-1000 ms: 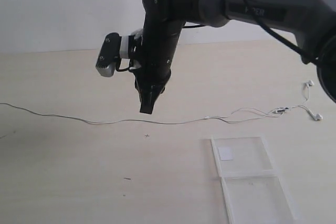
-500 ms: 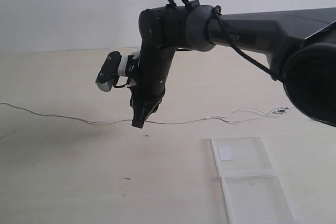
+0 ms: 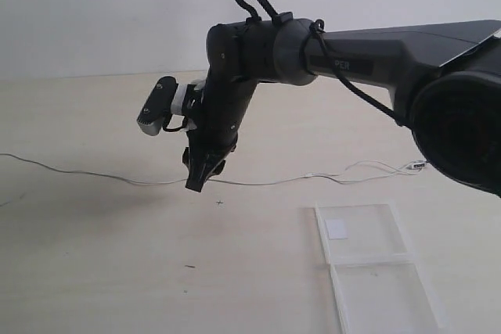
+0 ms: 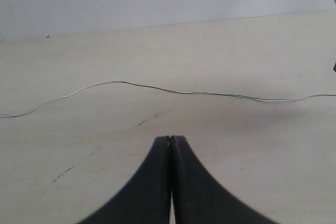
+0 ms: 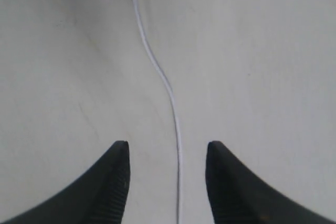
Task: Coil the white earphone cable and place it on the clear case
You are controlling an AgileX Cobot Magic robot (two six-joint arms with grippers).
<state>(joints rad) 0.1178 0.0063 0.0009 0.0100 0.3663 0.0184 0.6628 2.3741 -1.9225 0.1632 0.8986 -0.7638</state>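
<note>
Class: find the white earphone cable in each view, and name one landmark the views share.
Exterior view: white earphone cable lies across the table, under the right gripper.
Left wrist view: across the table, beyond the shut jaws of the left gripper.
Right wrist view: between the right gripper's open jaws.
Shared landmark: the table.

Three cameras: one wide view from off the arms, two close views past the fingers.

The exterior camera stands back and looks at a shallow downward slant across the table toward a pale wall. It sees the right gripper side-on, with the white earphone cable passing under its fingertips. The right wrist camera looks steeply down, close to the surface, and shows that same stretch of cable running between its fingers. The left wrist camera sits behind the left gripper and looks low, nearly level, with the cable crossing well ahead of the tips.
</note>
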